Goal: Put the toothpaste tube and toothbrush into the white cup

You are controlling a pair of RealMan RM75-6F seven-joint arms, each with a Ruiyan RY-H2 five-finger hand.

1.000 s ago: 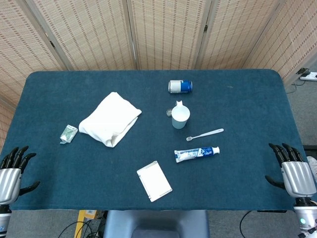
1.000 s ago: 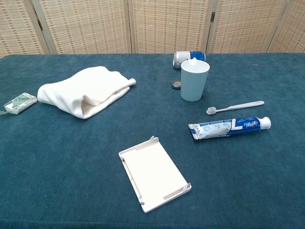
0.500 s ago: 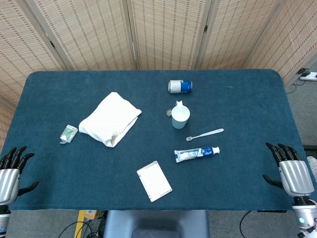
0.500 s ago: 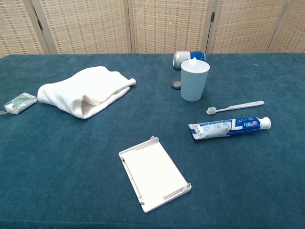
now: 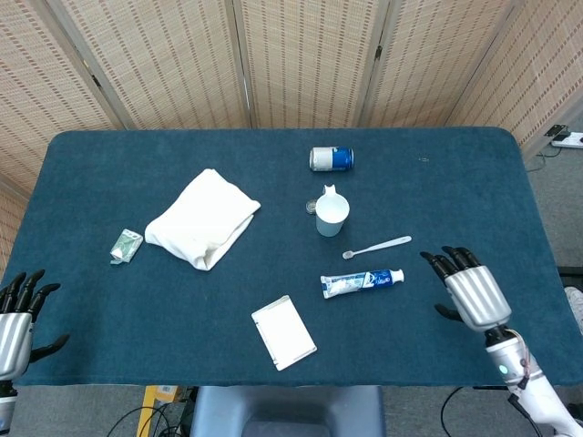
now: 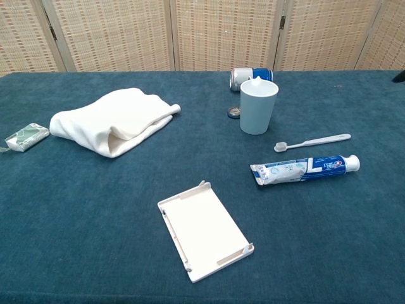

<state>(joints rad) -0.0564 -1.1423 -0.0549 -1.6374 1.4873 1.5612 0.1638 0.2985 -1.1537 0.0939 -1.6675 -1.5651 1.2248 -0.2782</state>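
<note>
The white cup [image 5: 332,215] [image 6: 257,106] stands upright right of the table's middle. A white toothbrush [image 5: 377,247] [image 6: 311,142] lies just in front of it, and the blue-and-white toothpaste tube [image 5: 362,281] [image 6: 305,170] lies flat nearer the front. My right hand [image 5: 469,290] hovers open to the right of the tube, fingers spread, holding nothing. My left hand [image 5: 16,320] stays open at the front left corner, far from these objects. The chest view shows only a dark sliver at its right edge.
A blue can [image 5: 331,158] lies on its side behind the cup, with a small round cap [image 6: 235,113] beside the cup. A folded white towel [image 5: 202,218], a small green packet [image 5: 126,245] and a flat white lid [image 5: 283,331] lie to the left and front.
My right hand has moved left and forward from the table's right front corner toward the toothpaste tube. The left hand has barely moved. No object has moved.
</note>
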